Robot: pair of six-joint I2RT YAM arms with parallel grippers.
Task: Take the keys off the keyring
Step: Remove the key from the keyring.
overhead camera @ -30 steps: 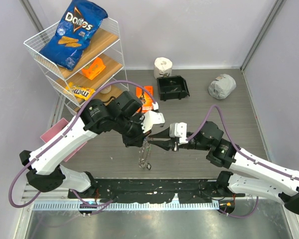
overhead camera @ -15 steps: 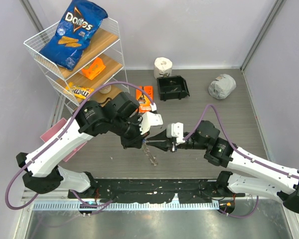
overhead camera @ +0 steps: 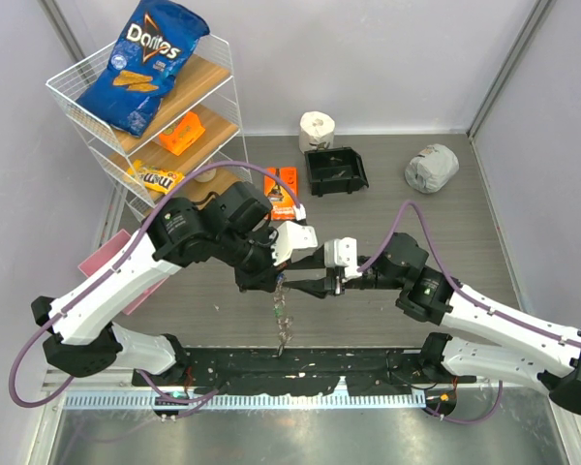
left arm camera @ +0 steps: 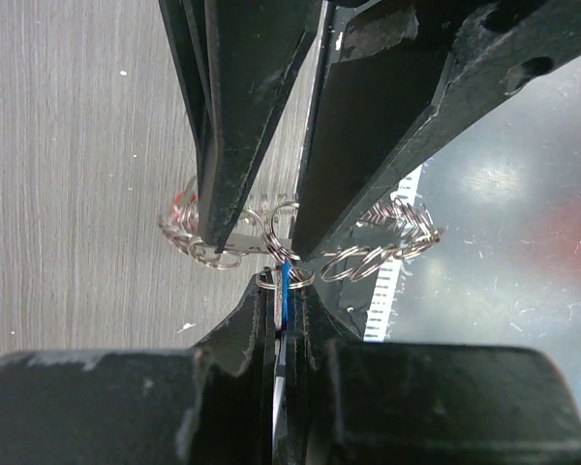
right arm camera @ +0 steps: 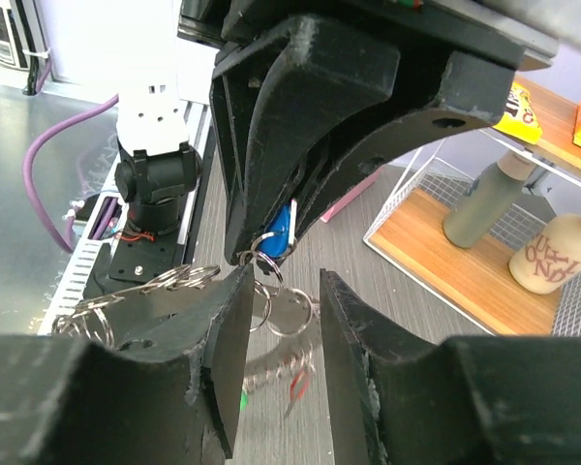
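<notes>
Silver rings crowd the middle of both wrist views, where the keyring (left arm camera: 380,254) hangs in mid-air over the near-middle part of the grey wood-grain bench (overhead camera: 445,232), just short of its near edge. From above, it trails straight down from the two grippers as a thin glinting strand (overhead camera: 284,320). The left gripper (overhead camera: 275,278) is closed tight on a blue-headed key (left arm camera: 285,284), with a small split ring looped around the key right at its fingertips. From the right wrist the same blue head (right arm camera: 283,231) shows, pinched between the dark left fingers above. The right gripper (overhead camera: 291,284) meets the left one tip to tip, and its jaws stand apart. In its own view a clear gap separates the two fingers (right arm camera: 229,360), and a few small rings dangle in that gap without being pinched. The rest of the keyring (right arm camera: 160,291) bunches to the left of those fingers. Small red and green specks lower in that view may be other key heads, but they are too blurred to be sure. At the far left corner stands a wire shelf rack (overhead camera: 228,68) with a Doritos bag (overhead camera: 143,63) on top. A black bin (overhead camera: 335,170) and a paper roll (overhead camera: 317,128) sit near the far edge.
</notes>
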